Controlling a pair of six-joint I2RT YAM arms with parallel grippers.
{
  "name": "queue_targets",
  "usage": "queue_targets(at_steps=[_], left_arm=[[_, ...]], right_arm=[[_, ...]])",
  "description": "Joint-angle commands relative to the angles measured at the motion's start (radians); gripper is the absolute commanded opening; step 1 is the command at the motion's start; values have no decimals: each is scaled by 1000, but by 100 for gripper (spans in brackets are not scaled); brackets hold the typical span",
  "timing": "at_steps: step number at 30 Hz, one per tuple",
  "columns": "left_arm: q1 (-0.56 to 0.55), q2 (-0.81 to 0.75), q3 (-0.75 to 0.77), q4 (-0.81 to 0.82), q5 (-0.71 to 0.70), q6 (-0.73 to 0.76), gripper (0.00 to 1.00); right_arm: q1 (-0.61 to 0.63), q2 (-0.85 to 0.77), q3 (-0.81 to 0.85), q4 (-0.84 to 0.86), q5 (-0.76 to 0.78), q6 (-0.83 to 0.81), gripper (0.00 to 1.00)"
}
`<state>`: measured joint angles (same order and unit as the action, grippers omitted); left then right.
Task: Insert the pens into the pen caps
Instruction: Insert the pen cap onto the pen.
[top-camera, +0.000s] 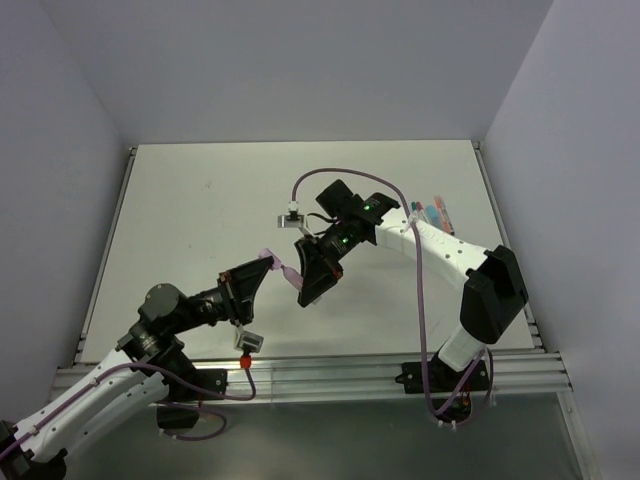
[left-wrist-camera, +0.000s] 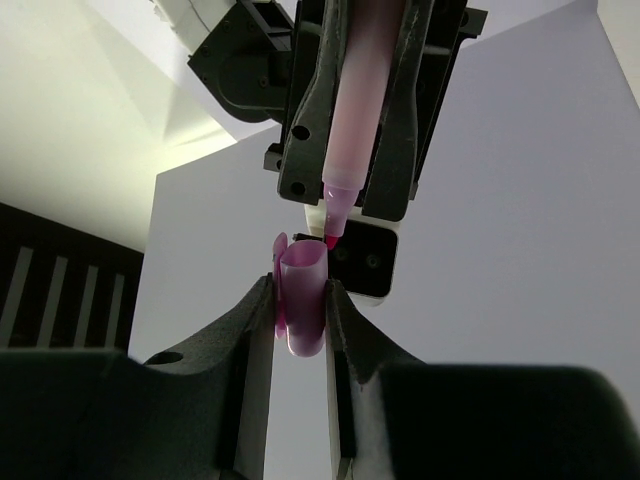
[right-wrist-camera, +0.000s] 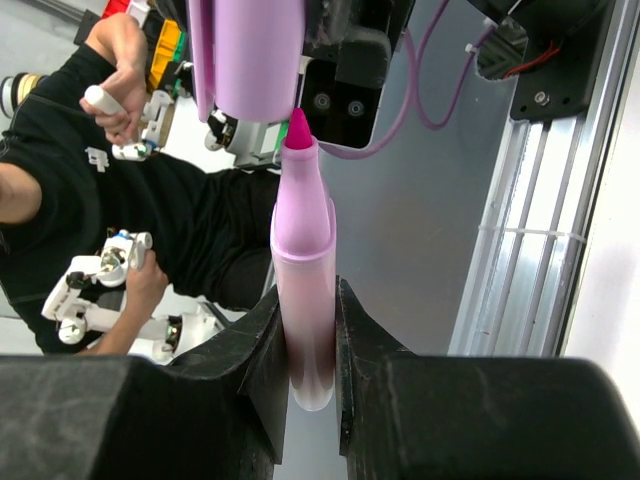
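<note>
Both arms meet close to the middle of the white table (top-camera: 180, 200), above the surface. The left gripper (left-wrist-camera: 300, 330) is clamped tight on the lilac stubby plastic pen cap (left-wrist-camera: 302, 300), mouth facing out. The right gripper (right-wrist-camera: 305, 340) is squeezed on the barrel of the pink slim plastic marker pen (right-wrist-camera: 303, 290), whose magenta tip sits right at the cap's rim, a touch off to one side and not inside. There is open tabletop all round from 9 through 12 o'clock, with white walls closing three sides. At 6 o'clock the ribbed aluminium rail (top-camera: 350, 372) marks the near edge. Out near 2 o'clock, well apart from the action, a few spare pens (top-camera: 437, 211) lie beside the right edge. The right arm's purple cable (top-camera: 420, 290) loops over its forearm. In the right wrist view a person in a black shirt (right-wrist-camera: 70, 200) shows beyond the fingers.
</note>
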<state>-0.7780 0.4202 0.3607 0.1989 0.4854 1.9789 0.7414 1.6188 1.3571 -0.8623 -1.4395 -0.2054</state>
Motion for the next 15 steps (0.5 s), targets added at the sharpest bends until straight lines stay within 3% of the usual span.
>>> queue_targets(at_steps=[1, 15], left_arm=[[5, -5, 34, -15, 27, 104, 0], [5, 45, 34, 14, -25, 104, 0]], right_arm=[[-7, -19, 50, -9, -38, 1, 0], [-2, -33, 30, -9, -29, -6, 0]])
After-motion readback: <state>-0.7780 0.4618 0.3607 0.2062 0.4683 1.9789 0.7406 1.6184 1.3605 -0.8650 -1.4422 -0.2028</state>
